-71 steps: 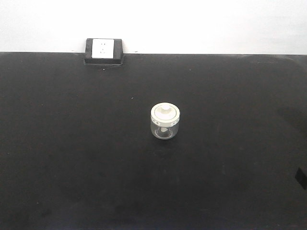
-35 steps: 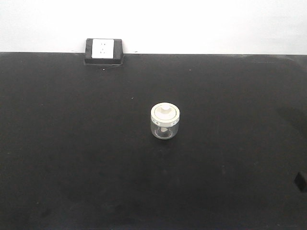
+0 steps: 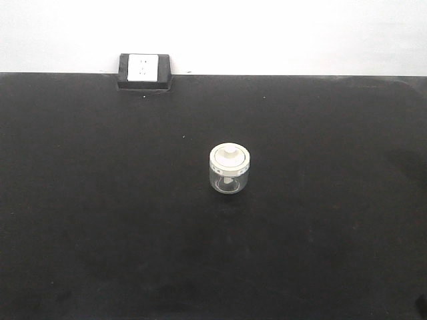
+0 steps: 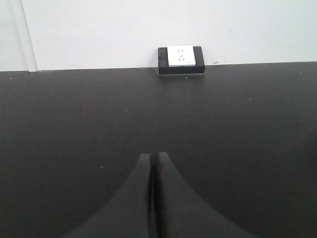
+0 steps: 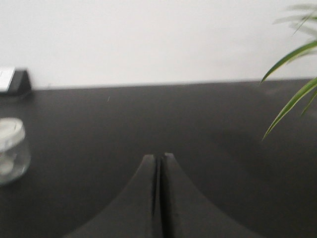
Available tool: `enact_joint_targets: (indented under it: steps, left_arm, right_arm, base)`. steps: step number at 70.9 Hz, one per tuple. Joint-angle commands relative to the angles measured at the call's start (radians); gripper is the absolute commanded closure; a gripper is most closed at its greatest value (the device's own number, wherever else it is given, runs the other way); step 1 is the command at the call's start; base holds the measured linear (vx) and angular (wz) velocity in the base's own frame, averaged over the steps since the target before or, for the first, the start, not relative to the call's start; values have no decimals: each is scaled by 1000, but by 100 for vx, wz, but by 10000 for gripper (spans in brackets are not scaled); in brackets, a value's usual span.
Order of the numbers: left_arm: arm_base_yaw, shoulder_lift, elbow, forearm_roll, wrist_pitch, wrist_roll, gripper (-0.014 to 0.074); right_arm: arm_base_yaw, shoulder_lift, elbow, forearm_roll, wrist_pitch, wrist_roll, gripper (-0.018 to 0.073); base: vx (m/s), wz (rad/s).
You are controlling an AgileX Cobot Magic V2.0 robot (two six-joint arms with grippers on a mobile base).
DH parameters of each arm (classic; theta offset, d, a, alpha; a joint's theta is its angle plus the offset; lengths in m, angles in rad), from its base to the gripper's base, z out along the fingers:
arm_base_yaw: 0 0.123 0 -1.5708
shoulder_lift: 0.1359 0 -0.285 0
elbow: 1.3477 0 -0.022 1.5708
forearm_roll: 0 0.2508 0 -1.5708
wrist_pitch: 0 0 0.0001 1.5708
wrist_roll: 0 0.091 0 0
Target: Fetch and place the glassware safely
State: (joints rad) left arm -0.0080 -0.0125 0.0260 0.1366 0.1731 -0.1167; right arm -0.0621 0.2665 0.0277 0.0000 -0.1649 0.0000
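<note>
A white wall stands behind a wide black bench (image 3: 100,220), and a small black box with a white socket (image 3: 143,70) sits at the bench's back edge, toward the left corner. The glass jar (image 3: 230,170) stands upright near the middle of the bench, well away from every edge. No arm touches it. The left gripper (image 4: 152,163) has its jaws pressed together with nothing between them, and so does the right gripper (image 5: 159,163), which sees the jar off to its left side. This could be the jar waiting to be fetched, or the jar already set down safely; the pictures fit both. The jar is short and round, with clear glass walls, a cream lid with a knob on top, and something pale inside.
</note>
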Motion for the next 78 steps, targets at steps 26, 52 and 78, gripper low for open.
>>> enact_joint_targets:
  steps: [26, 52, 78]
  left_arm:
    - [-7, -11, 24, -8, -70, -8, 603]
    - [-7, -11, 24, -8, -67, -8, 603]
    - [-7, -11, 24, -8, -67, -8, 603]
  right_arm:
    - [-51, -291, 19, 0, 103, -33, 563]
    - [-51, -289, 19, 0, 206, -33, 563]
    - [-36, -289, 19, 0, 206, -33, 563]
  base:
    - [0, 0]
    - [0, 0]
    - [0, 0]
